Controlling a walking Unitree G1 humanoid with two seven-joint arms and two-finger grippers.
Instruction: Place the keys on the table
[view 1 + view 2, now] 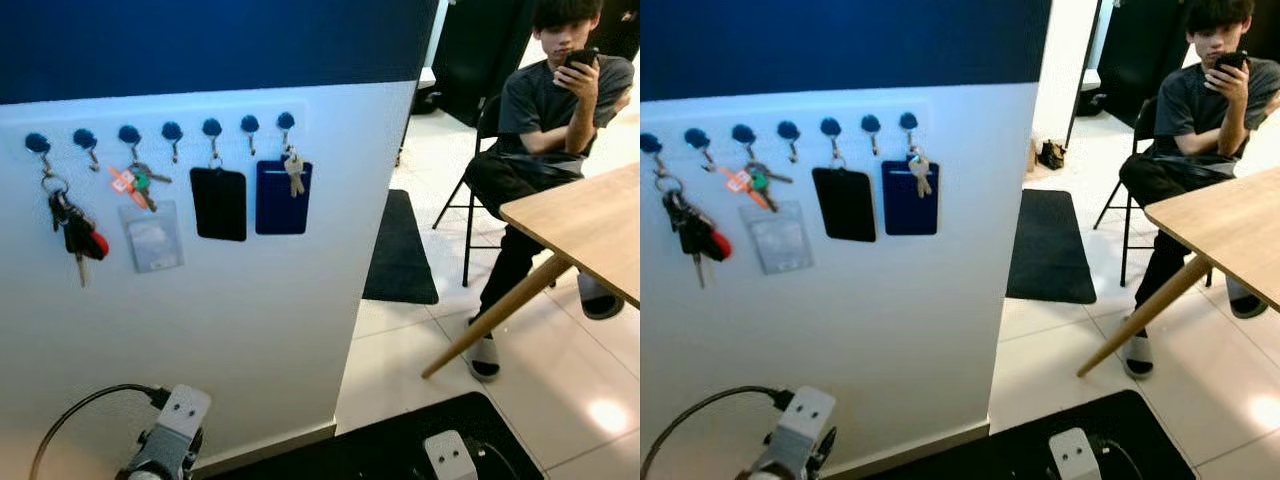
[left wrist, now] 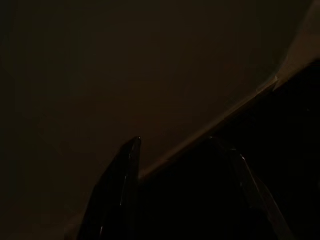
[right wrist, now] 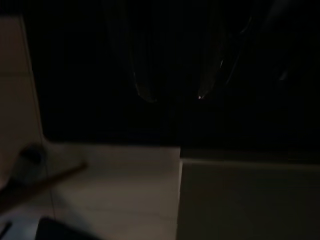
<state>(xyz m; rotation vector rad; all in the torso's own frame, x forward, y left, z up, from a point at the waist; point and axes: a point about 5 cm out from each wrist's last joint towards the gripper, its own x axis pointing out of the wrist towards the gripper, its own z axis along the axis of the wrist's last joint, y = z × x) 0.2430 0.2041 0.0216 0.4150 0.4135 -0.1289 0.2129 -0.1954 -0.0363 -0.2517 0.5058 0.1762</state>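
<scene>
Keys (image 1: 72, 228) hang from the hook rail's 9 o'clock end, table (image 1: 590, 225) at 3 o'clock. Light, loose, jangly: best pinched at the ring. Left gripper (image 2: 175, 165) gapes empty; right gripper's (image 3: 175, 82) state is unreadable.

Eye views bright, sharp; glare on floor tiles (image 1: 608, 415); wrist views very dark
</scene>
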